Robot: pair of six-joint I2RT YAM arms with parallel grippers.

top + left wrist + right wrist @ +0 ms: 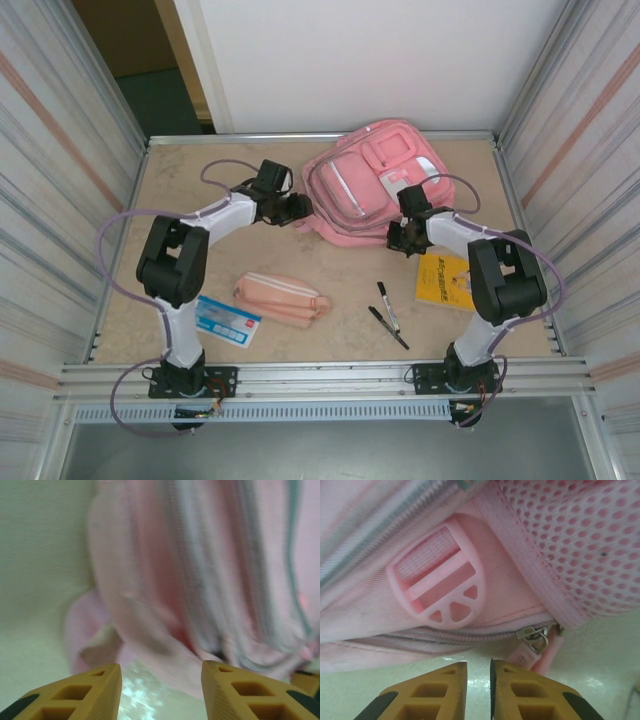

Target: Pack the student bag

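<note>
Step in hand, as judged: opening the student bag [375, 185] before anything is loaded; pencil pouch [282, 297], markers [388, 307] and yellow booklet [445, 278] are noted loose on the table. The bag lies flat at the far centre-right. The left gripper [300, 208] is held at its left edge, jaws apart, nothing between them. The right gripper [479, 666] is set low at the bag's near right edge, all but closed on nothing; the zip pull [534, 634] is seen just beyond and to the right of its tips, untouched. A slight parting, then a short shift onto the pull, is probably called for next.
</note>
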